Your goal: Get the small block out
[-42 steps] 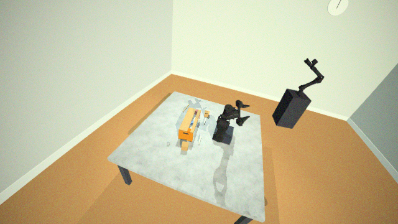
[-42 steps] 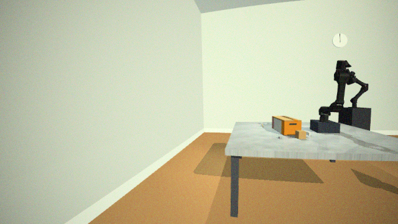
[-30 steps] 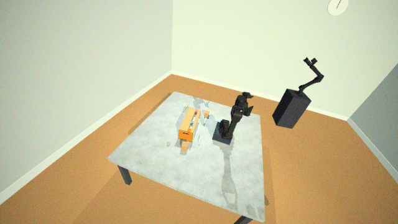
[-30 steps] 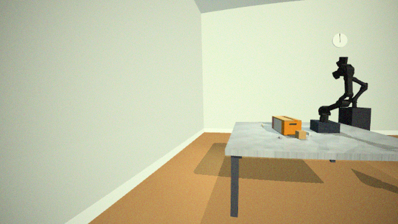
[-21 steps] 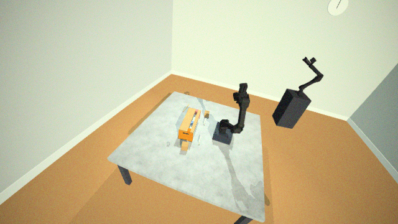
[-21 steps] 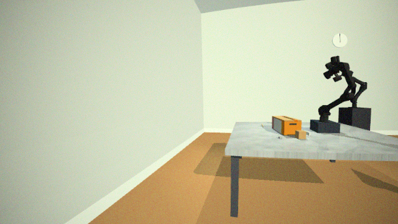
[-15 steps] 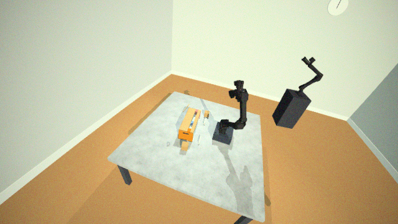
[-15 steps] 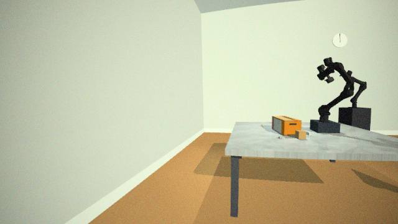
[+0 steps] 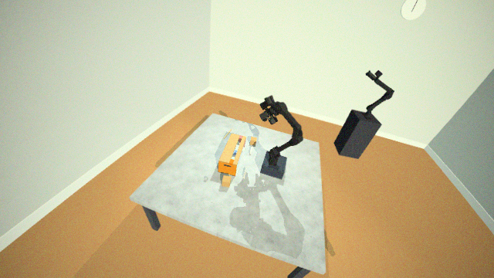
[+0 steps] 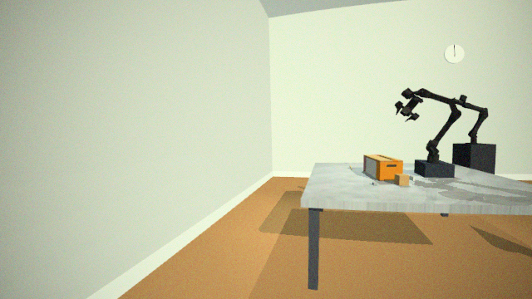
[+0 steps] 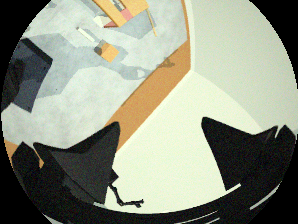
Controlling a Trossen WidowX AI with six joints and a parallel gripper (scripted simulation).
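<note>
The orange box [image 9: 228, 168] [image 10: 391, 172] [image 11: 140, 6] stands upright on the grey table [image 9: 174, 193] [image 10: 332, 195] [image 11: 70, 120]. Its long side facing the arm shows white, blue and reddish patches inside. The small block cannot be told apart from these patches, so its place on the shelf is unclear. My gripper [image 10: 402, 116] [image 11: 162, 123] is open and empty, high above the table and away from the box. In the wrist view the box is cut off at the top edge, beyond the fingers.
A tan block [image 9: 226, 181] [image 10: 401, 179] stands by the box's near end. Another tan block [image 9: 253, 141] [image 11: 109, 52] stands on the arm's side, near the far end. A thin pale stick [image 11: 85, 34] lies near it. The dark arm base [image 9: 273, 165] [image 10: 434, 169] is beside the box.
</note>
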